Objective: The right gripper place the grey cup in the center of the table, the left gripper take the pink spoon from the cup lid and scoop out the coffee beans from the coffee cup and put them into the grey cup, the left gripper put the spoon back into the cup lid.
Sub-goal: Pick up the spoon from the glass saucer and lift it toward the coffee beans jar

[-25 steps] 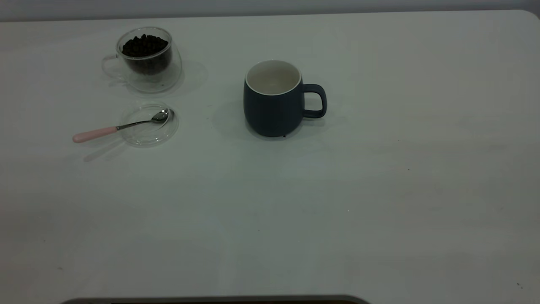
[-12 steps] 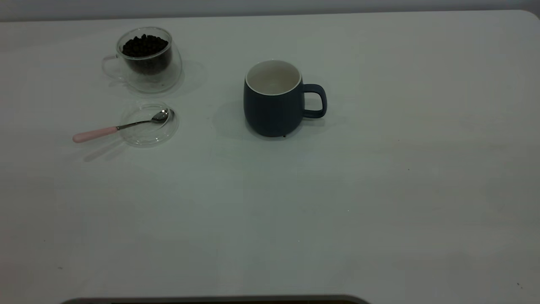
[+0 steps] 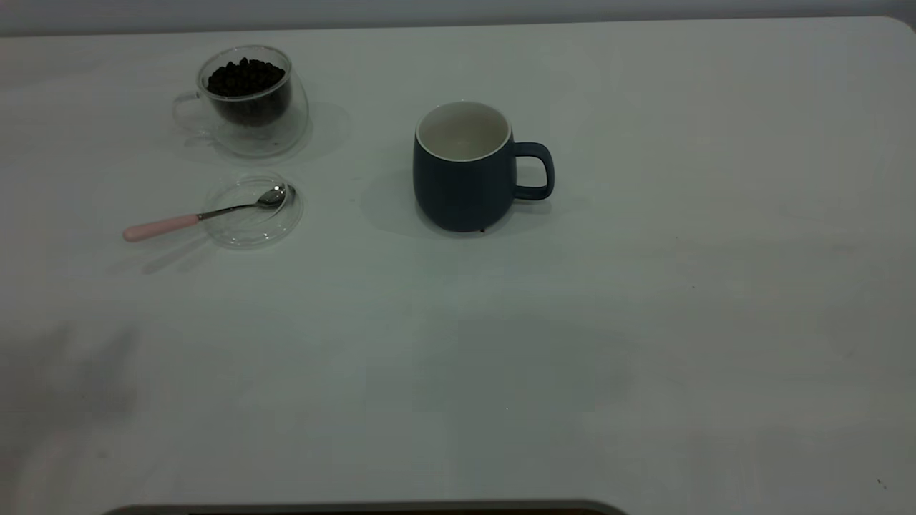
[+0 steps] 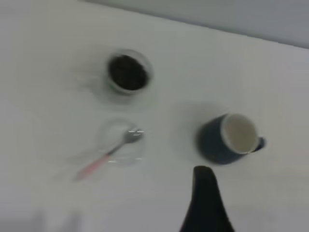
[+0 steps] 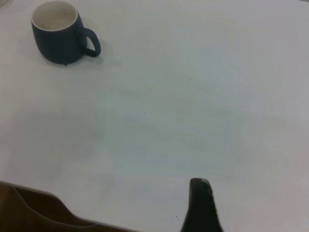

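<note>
The grey cup [image 3: 465, 168] stands upright near the middle of the white table [image 3: 680, 322], handle to the right, its white inside bare. At the back left is the clear coffee cup [image 3: 247, 107] holding coffee beans [image 3: 245, 77]. In front of it lies the cup lid [image 3: 252, 211]. The pink spoon [image 3: 161, 227] rests its metal bowl in the lid, handle sticking out to the left. Neither gripper shows in the exterior view. The left gripper [image 4: 205, 203] hangs high over the table, apart from cup [image 4: 229, 137] and spoon [image 4: 96, 165]. The right gripper [image 5: 202, 208] is far from the cup [image 5: 60, 34].
A dark rounded edge [image 3: 358, 509] runs along the bottom of the exterior view. A brown surface [image 5: 29, 212] lies beyond the table's edge in the right wrist view. Wide bare tabletop stretches right of and in front of the grey cup.
A faint shadow has appeared over the near left part of the table. The cups, lid and spoon have not moved.
</note>
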